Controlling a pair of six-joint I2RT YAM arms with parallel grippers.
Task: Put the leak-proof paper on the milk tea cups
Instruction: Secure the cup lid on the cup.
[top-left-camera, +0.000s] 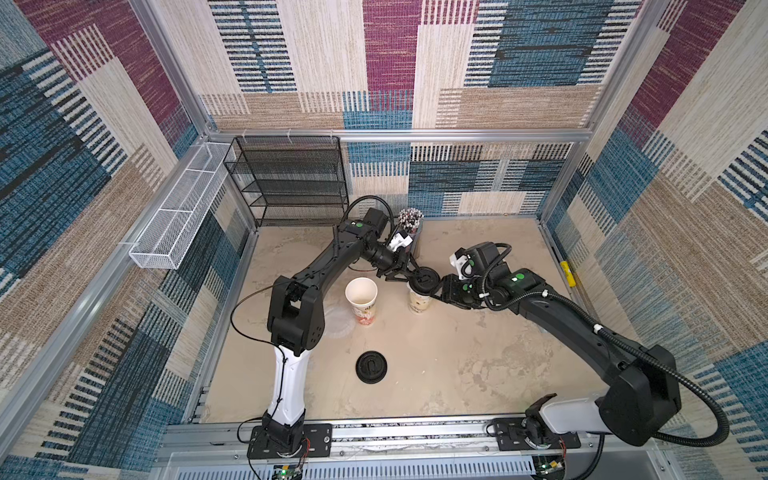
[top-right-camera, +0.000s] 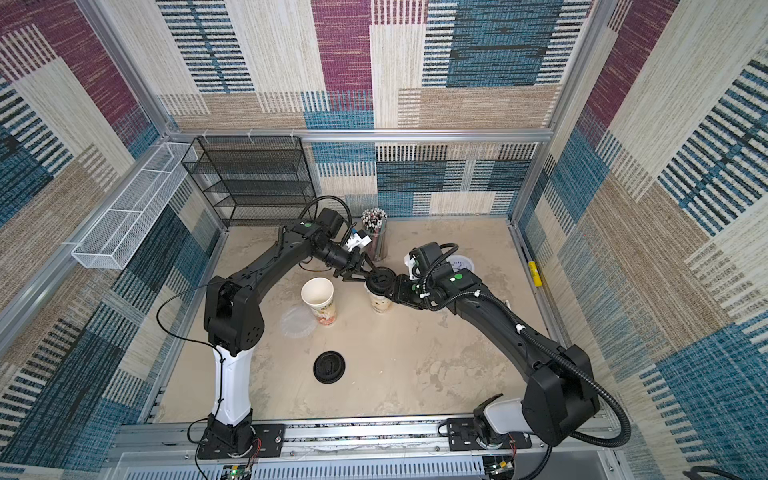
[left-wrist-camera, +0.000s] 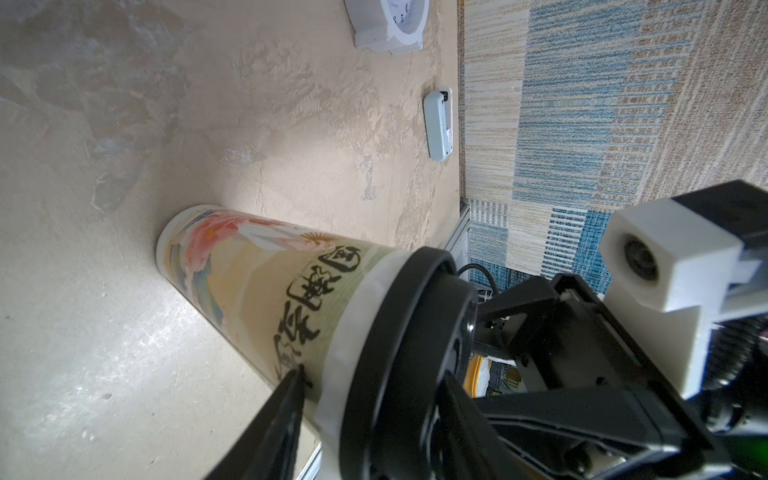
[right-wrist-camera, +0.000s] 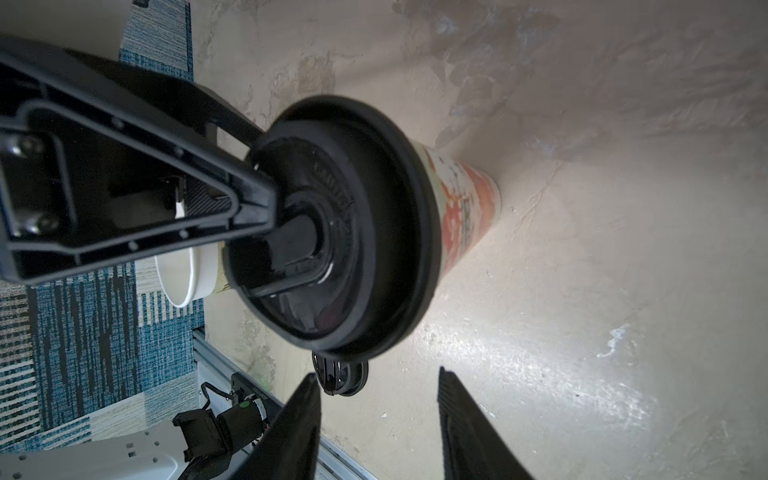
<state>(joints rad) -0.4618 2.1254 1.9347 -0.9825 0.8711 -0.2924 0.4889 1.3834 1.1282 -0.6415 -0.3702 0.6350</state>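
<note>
Nearest in the right wrist view, the right gripper (right-wrist-camera: 377, 372) is seen with its jaws apart and nothing between them, just short of the lidded milk tea cup (left-wrist-camera: 257, 291). A black lid (right-wrist-camera: 374, 187) sits on that cup, and one sheet of leak-proof paper (left-wrist-camera: 351, 332) is trapped beneath it, showing as a whitish band below the rim. The left gripper (top-left-camera: 417, 276) is placed astride the lid's edge, one finger on top and one against the cup wall; whether anything is clamped cannot be told. The second sheet (top-right-camera: 296, 322) lies flat on the tabletop just beside the open milk tea cup (top-right-camera: 326, 316), which is not yet covered, and a spare lid (top-left-camera: 371, 366) lies nearer the arm bases. The lid appears to be in the course of being seated. Pressure is best spread round the rim and directed down the cup's axis, with the tall cup steadied low, so that the paper is not dragged off centre nor the cup tipped.
</note>
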